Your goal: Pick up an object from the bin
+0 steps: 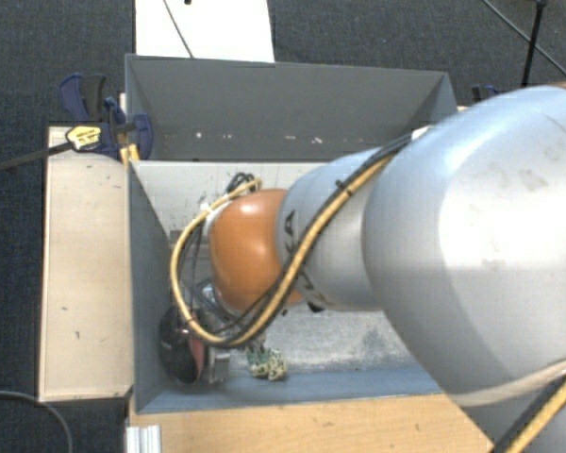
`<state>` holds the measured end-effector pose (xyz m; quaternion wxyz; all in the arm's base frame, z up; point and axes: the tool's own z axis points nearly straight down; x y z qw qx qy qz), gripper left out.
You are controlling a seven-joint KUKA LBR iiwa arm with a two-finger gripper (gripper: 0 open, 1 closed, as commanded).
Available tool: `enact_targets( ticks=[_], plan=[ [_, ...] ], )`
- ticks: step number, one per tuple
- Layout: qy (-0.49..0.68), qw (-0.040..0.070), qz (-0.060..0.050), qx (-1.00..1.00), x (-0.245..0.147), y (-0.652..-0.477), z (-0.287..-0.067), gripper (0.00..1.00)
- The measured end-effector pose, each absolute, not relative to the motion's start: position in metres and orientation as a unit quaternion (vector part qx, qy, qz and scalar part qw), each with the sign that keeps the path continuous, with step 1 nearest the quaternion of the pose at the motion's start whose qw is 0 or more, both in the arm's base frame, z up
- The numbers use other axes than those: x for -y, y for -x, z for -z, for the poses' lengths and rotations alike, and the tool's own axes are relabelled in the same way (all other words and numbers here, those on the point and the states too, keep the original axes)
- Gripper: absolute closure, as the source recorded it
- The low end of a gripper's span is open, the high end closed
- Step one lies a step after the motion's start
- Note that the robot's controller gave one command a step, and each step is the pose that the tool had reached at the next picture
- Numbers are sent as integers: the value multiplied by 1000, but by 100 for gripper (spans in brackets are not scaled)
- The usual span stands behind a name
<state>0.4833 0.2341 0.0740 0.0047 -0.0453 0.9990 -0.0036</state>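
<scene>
Container: grey metal bin point(283, 111), open top, arm entering from right.
Contents, near-left corner: dark rounded object with reddish patch point(177, 349), against corner walls; small green-and-white crumpled item point(267, 364) near front wall, close by.
Gripper point(208, 345): low in same corner, just beside dark object, below orange wrist cover point(245, 248) and yellow cable loop point(181, 253). Whether apart or together: cannot tell.

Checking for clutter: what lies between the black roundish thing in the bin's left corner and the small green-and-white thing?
In the camera view, a reddish piece against the black thing, then a small grey bit, both unclear.
</scene>
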Motion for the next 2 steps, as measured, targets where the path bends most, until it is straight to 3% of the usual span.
enact_targets(
  ticks=[1, 2],
  plan=[
    [58, 3, 0, -998, -237, -480, -169, 100],
    [50, 4, -2, -999, -228, -491, -232, 100]
  ],
)
